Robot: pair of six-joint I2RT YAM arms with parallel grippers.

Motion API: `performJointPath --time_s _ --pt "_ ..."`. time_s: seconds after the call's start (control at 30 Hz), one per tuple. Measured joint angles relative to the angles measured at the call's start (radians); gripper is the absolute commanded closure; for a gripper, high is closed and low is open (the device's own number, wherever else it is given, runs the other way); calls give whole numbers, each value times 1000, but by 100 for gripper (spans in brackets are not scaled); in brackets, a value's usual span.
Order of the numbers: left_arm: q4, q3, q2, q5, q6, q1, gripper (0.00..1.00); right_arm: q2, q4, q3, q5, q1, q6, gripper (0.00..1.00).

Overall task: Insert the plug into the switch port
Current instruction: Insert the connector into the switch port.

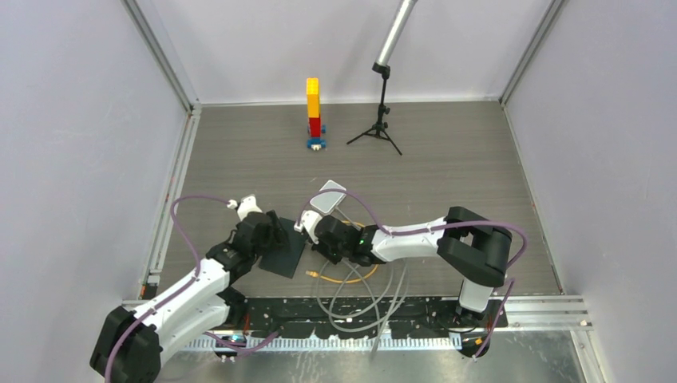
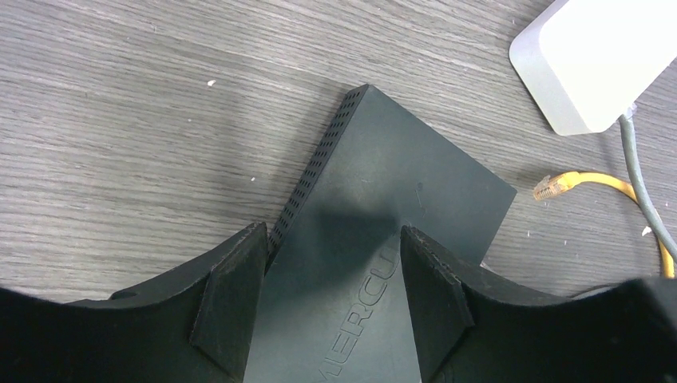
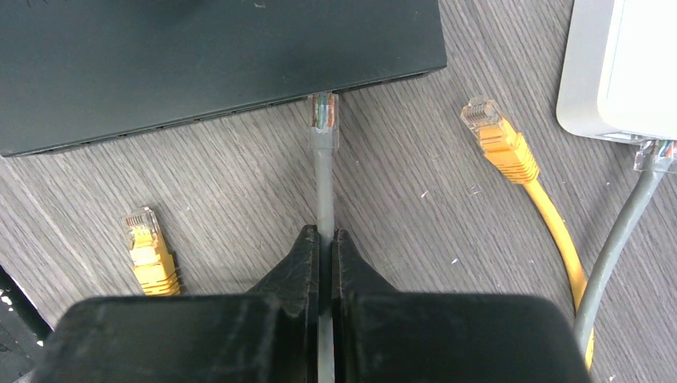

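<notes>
The switch is a flat black box [image 3: 199, 56] marked MERCU on top [image 2: 399, 191], lying at the centre left of the table [image 1: 283, 254]. Its port row runs along the side facing my right gripper, seen only as dim openings. The clear plug [image 3: 324, 112] on a grey cable [image 3: 323, 183] has its tip at that side, at one port; I cannot tell how deep it sits. My right gripper [image 3: 325, 235] is shut on the cable a little behind the plug. My left gripper [image 2: 331, 271] is over the switch, its right finger above the top face.
A small white box [image 3: 623, 72] with another grey cable plugged in lies just right of the switch. Two loose yellow plugs [image 3: 148, 247] [image 3: 499, 136] flank the held cable. Cable loops [image 1: 359, 295] trail toward the near edge. A brick tower [image 1: 314, 112] and a tripod [image 1: 382, 120] stand at the back.
</notes>
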Motion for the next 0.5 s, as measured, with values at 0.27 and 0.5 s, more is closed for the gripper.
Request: performJointPath --time_s 0.27,0.5 --pt "19 0 18 0 3 0 36 0 21 -11 14 9 -21 100" --pt "26 0 23 2 4 2 36 -3 39 -22 18 14 -38 100"
